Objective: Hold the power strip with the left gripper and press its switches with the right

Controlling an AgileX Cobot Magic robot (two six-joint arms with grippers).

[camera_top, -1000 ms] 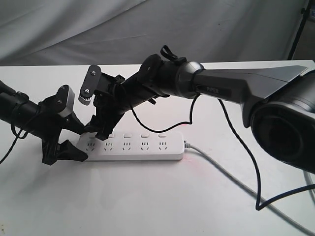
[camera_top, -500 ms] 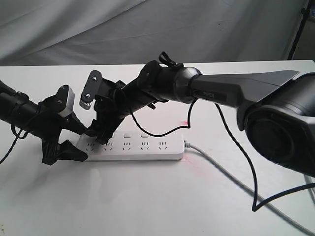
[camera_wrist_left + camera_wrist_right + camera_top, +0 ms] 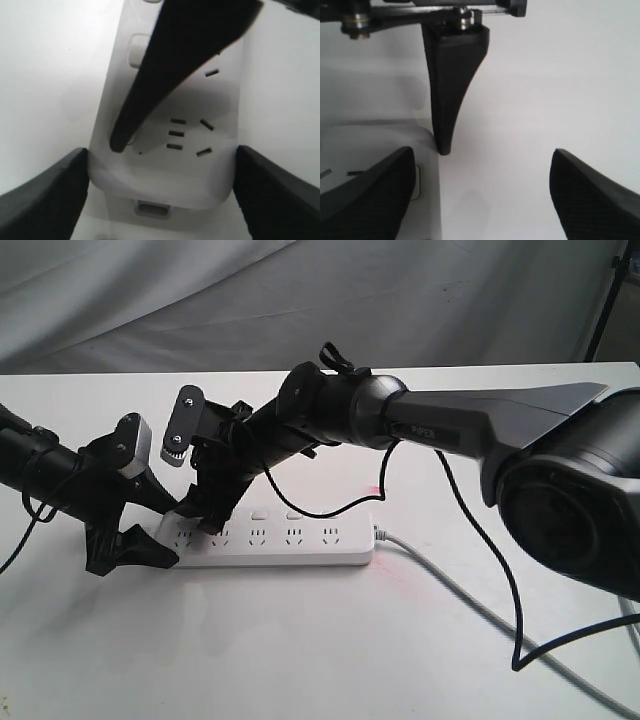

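The white power strip (image 3: 300, 545) lies flat on the white table. My left gripper (image 3: 172, 533) is shut on its left end; in the left wrist view the two fingers (image 3: 47, 195) press both long sides of the power strip (image 3: 165, 170). My right gripper (image 3: 205, 505) reaches across, open, over that same end. One of its fingertips (image 3: 117, 142) rests on the strip's top near the first socket set, past one of the switches (image 3: 136, 50). In the right wrist view my right gripper (image 3: 482, 195) is spread wide, one finger over a switch (image 3: 417, 182).
The strip's grey cord (image 3: 470, 590) runs off to the front right. A black cable (image 3: 485, 540) hangs from the right arm and loops over the table. A grey cloth (image 3: 200, 300) hangs behind the table's far edge.
The right arm has dipped and shifted slightly left, bringing its fingers down onto the strip's left end. The left gripper and the strip have stayed still.
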